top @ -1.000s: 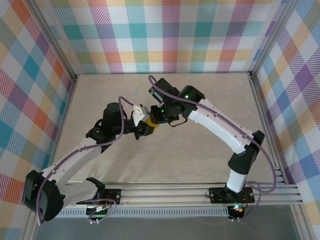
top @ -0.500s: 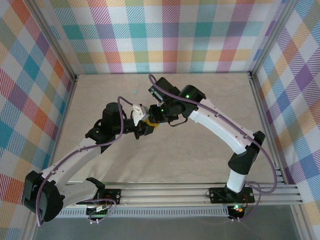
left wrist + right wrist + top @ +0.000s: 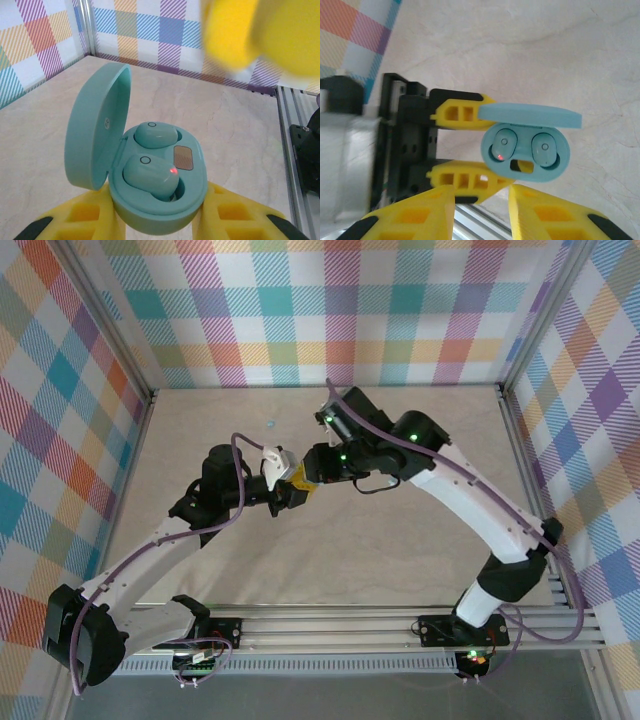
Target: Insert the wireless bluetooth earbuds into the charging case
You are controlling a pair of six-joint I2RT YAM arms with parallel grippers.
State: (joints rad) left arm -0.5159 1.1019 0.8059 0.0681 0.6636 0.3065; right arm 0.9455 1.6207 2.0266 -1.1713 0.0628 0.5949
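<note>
Earbuds: two pale blue-green earbuds (image 3: pixel 149 174) sit side by side in the wells of the charging case (image 3: pixel 165 212), each with a small ring mark on its top face.
Light: a red light (image 3: pixel 173 171) glows on the nearer bud in the left wrist view. From the right wrist it shows on the bud closer to the black wrist body.
Charging case: an oval shell of the same colour, with a small brownish window between the buds and its front rim.
Lid: the lid (image 3: pixel 96 131) is hinged open and stands nearly upright beside the buds. From the right wrist it is seen edge-on as a flat slab above them.
Left tool: the left tool (image 3: pixel 492 145) is closed on the case body, with one yellow finger pressed against each long side. The buds face up and out of the grip.
Right tool: the right tool (image 3: pixel 481 192) hangs just beside the case. Its two yellow fingers are parted with a clear gap between them and hold nothing. In the left wrist view it is a yellow blur above the case.
Arms: from above, the two tools meet near the middle of the table (image 3: pixel 400 550), the left arm reaching in from the left and the right arm from the right.
Contact with table: the case does not touch the surface.
Surroundings: pale marbled table top, a metal rail (image 3: pixel 295 150) at its edge, and plaid walls (image 3: pixel 330 310) around it.
</note>
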